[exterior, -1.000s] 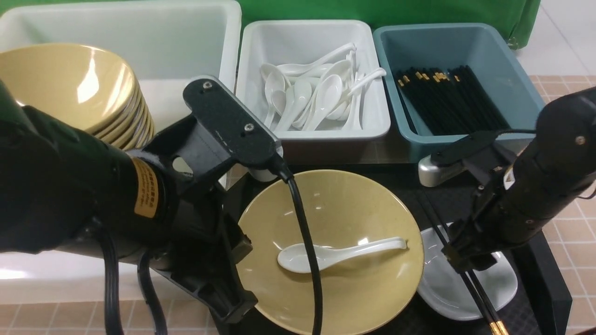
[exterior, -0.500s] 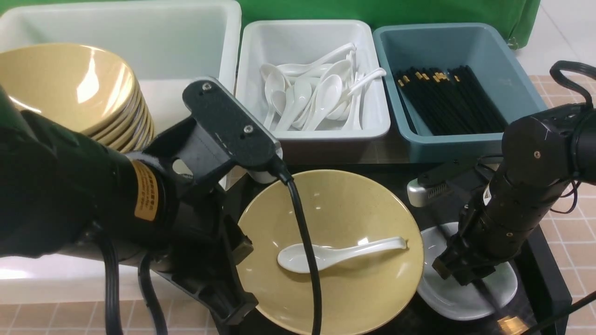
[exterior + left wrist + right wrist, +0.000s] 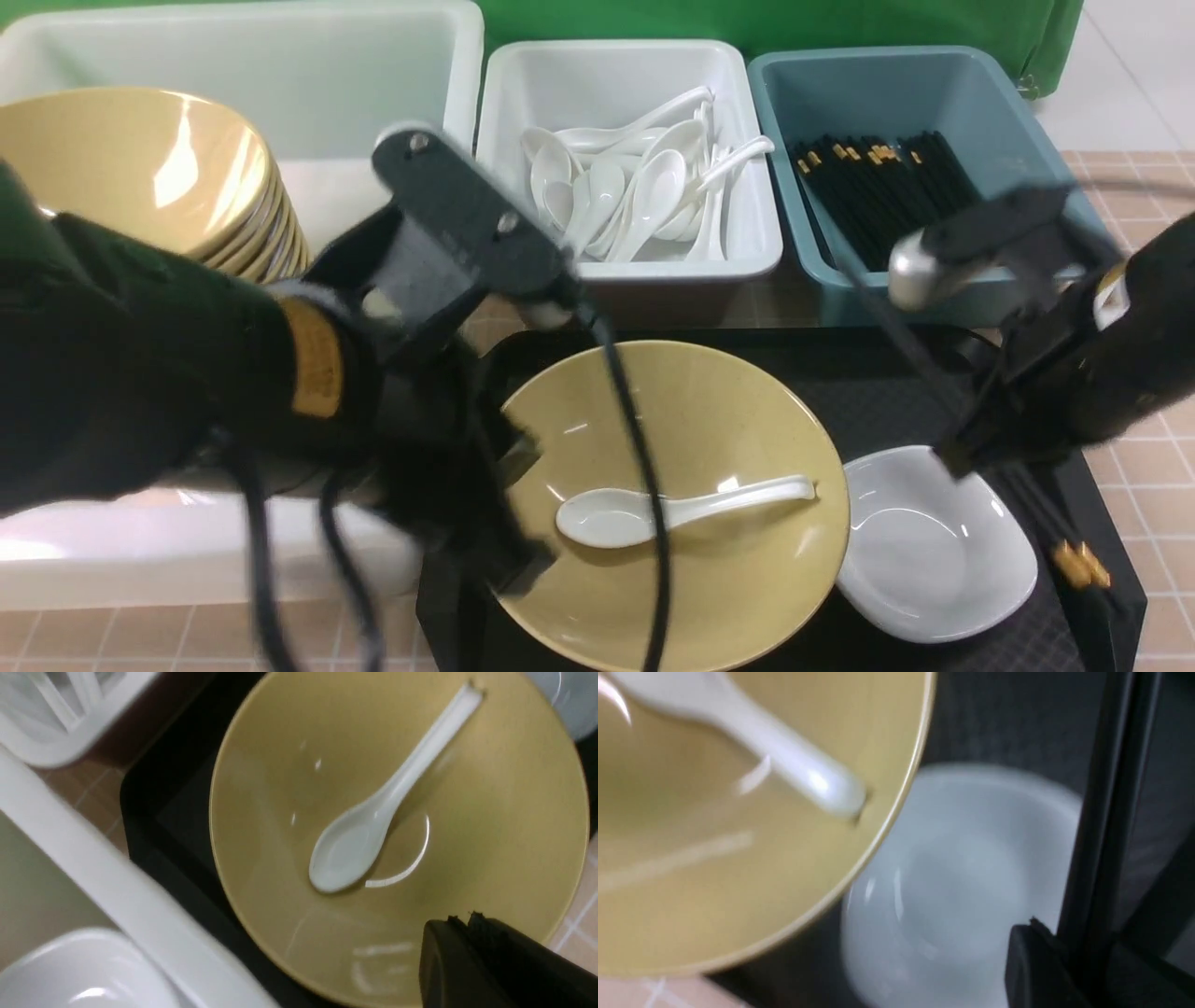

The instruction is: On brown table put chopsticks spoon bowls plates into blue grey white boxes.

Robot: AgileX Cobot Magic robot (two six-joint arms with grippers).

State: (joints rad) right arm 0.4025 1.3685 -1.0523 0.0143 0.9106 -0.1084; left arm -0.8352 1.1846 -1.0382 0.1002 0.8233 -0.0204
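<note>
A wide olive-yellow bowl (image 3: 709, 569) sits on the black tray (image 3: 887, 383) with a white spoon (image 3: 653, 509) lying in it. A small white plate (image 3: 934, 551) rests beside the bowl on its right. My right gripper (image 3: 966, 457) hangs above the plate, shut on a pair of black chopsticks (image 3: 1074, 560) that slant through its fingers (image 3: 1031, 961); the chopsticks (image 3: 1111, 788) are clear of the plate (image 3: 962, 872). My left gripper (image 3: 462, 919) is shut and empty, over the bowl's (image 3: 280, 788) near-left rim, apart from the spoon (image 3: 359, 844).
Behind the tray stand the big white box (image 3: 280, 56) with stacked yellow bowls (image 3: 140, 168), the grey box (image 3: 607, 79) with several spoons (image 3: 635, 187), and the blue box (image 3: 896, 89) with several chopsticks (image 3: 896, 205). The brown table (image 3: 1139, 187) shows at right.
My right gripper closed on the chopsticks that lay across the plate and lifted them up. My left arm rose slightly beside the bowl.
</note>
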